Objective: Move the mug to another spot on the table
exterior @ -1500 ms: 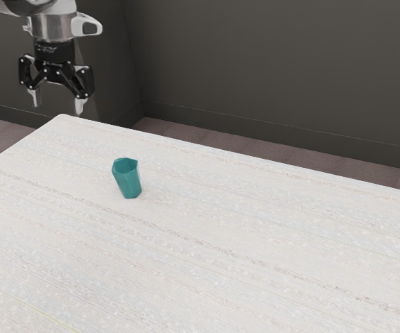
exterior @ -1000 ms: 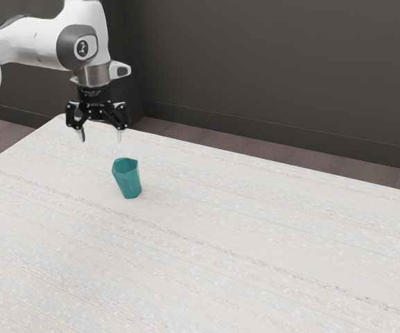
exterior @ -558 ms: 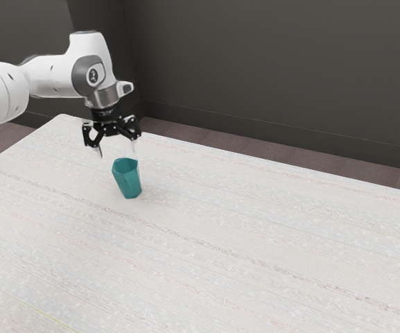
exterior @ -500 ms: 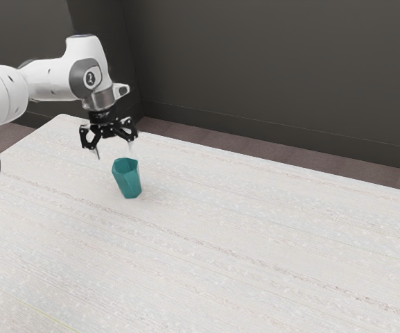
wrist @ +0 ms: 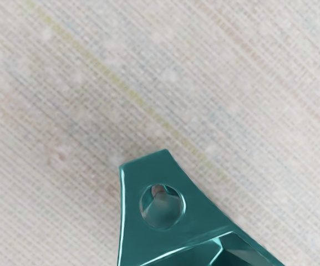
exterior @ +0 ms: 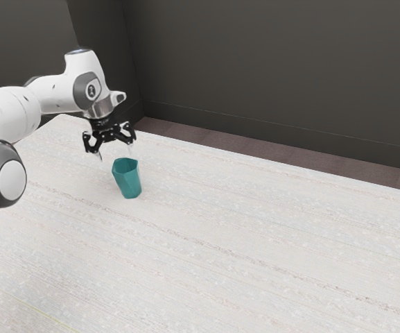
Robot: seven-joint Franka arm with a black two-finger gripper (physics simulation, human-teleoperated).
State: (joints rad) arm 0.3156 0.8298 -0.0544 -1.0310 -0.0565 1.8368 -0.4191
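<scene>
Pale wood-grain table (exterior: 255,243), a strip of brownish floor (exterior: 290,152) beyond it, dark grey wall (exterior: 269,62) behind.

Soft, even light with faint shadows.

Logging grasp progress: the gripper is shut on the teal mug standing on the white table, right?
No. The exterior view shows the gripper open, hovering just above the teal mug, not shut on it. The mug does stand on the white table.
</scene>
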